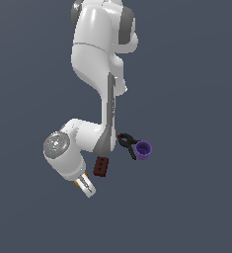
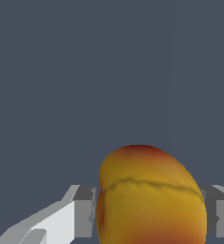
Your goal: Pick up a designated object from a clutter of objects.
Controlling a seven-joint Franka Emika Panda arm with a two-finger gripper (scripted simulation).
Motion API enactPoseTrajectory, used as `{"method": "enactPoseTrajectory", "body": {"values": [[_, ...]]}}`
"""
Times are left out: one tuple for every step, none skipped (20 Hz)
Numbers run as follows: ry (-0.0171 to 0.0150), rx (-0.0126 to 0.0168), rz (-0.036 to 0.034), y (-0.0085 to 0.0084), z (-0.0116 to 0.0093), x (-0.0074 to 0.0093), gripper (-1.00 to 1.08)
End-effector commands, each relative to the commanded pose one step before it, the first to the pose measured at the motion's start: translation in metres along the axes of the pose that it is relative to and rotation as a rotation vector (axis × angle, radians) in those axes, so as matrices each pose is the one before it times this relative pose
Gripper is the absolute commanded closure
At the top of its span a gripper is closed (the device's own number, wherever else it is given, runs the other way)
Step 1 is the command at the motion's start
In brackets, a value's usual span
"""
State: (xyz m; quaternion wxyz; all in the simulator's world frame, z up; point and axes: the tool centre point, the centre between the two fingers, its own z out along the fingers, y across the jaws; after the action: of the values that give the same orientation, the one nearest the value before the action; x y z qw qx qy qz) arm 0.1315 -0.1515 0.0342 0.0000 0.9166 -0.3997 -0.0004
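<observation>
- In the exterior view the orange-yellow fruit (image 1: 78, 183) is almost wholly hidden behind the gripper (image 1: 88, 189); only a small orange sliver can be made out at the wrist end of the fingers.
- In the wrist view the fruit (image 2: 149, 198) is cut off by the picture's edge, and only the inner parts of the two fingers (image 2: 85, 212) are seen.
- The small dark grey round piece cannot be found in either view.
- The surface is a plain, flat dark blue-grey field with no visible edge or wall.
- The jaws are closed against the fruit, one finger pressed to each of its sides.
- The red-brown holed brick (image 1: 101, 166) lies just beside the arm's wrist; the black clamp (image 1: 128, 144) touches the purple cup (image 1: 143, 149).
</observation>
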Motion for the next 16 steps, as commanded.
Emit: {"method": "enactPoseTrajectory", "body": {"values": [[0.00051, 0.00046, -0.00026, -0.00031, -0.00022, 0.00012, 1.08], [0.00000, 0.00000, 0.00000, 0.00000, 0.00000, 0.00000, 1.08], [0.00000, 0.00000, 0.00000, 0.00000, 0.00000, 0.00000, 1.08], [0.00000, 0.00000, 0.00000, 0.00000, 0.00000, 0.00000, 1.08], [-0.00041, -0.00050, 0.00025, 0.00028, 0.00019, -0.00012, 1.08], [0.00000, 0.00000, 0.00000, 0.00001, -0.00020, -0.00010, 1.08], [0.00000, 0.00000, 0.00000, 0.00003, -0.00060, -0.00030, 1.08], [0.00000, 0.00000, 0.00000, 0.00005, -0.00101, -0.00049, 1.08], [0.00000, 0.00000, 0.00000, 0.00007, -0.00142, -0.00069, 1.08], [0.00000, 0.00000, 0.00000, 0.00009, -0.00183, -0.00089, 1.08], [0.00000, 0.00000, 0.00000, 0.00011, -0.00224, -0.00110, 1.08], [0.00000, 0.00000, 0.00000, 0.00013, -0.00266, -0.00130, 1.08], [0.00000, 0.00000, 0.00000, 0.00015, -0.00309, -0.00151, 1.08], [0.00000, 0.00000, 0.00000, 0.00017, -0.00352, -0.00172, 1.08], [0.00000, 0.00000, 0.00000, 0.00019, -0.00396, -0.00193, 1.08], [0.00000, 0.00000, 0.00000, 0.00021, -0.00440, -0.00214, 1.08]]}}
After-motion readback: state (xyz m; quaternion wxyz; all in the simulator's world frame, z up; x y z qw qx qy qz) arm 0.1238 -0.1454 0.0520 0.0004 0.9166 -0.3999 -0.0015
